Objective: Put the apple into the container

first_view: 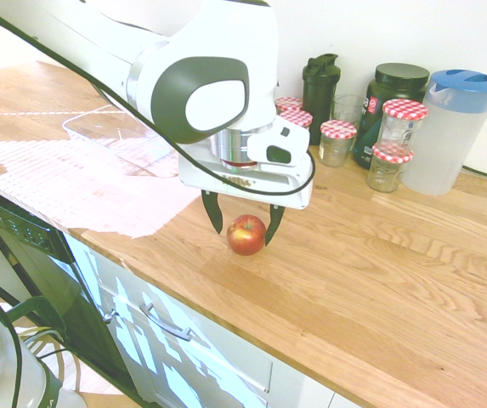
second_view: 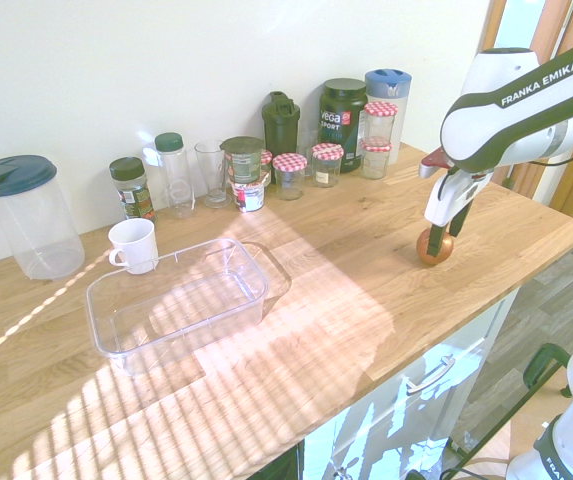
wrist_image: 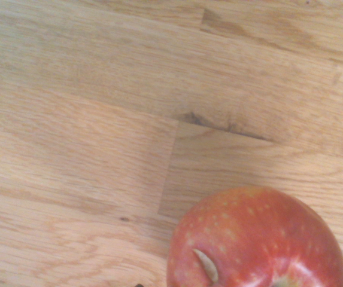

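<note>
The small red apple (first_view: 246, 235) (second_view: 434, 246) rests on the wooden counter near its front edge. My gripper (first_view: 244, 228) (second_view: 444, 231) hangs straight over it, open, with one dark finger on each side of the apple; a small gap shows at the left finger. In the wrist view the apple (wrist_image: 256, 239) fills the lower right, stem dimple visible. The clear plastic container (second_view: 116, 330) (first_view: 99, 129) sits empty farther along the counter, well away from the apple and partly hidden by the arm in the first exterior view.
Along the wall stand red-checked jars (first_view: 338, 141), a dark shaker bottle (second_view: 280, 122), a green tub (second_view: 342, 122) and a blue-lidded pitcher (first_view: 451, 132). A white mug (second_view: 132, 245) sits beside the container, and another lidded pitcher (second_view: 28, 215) at the far end.
</note>
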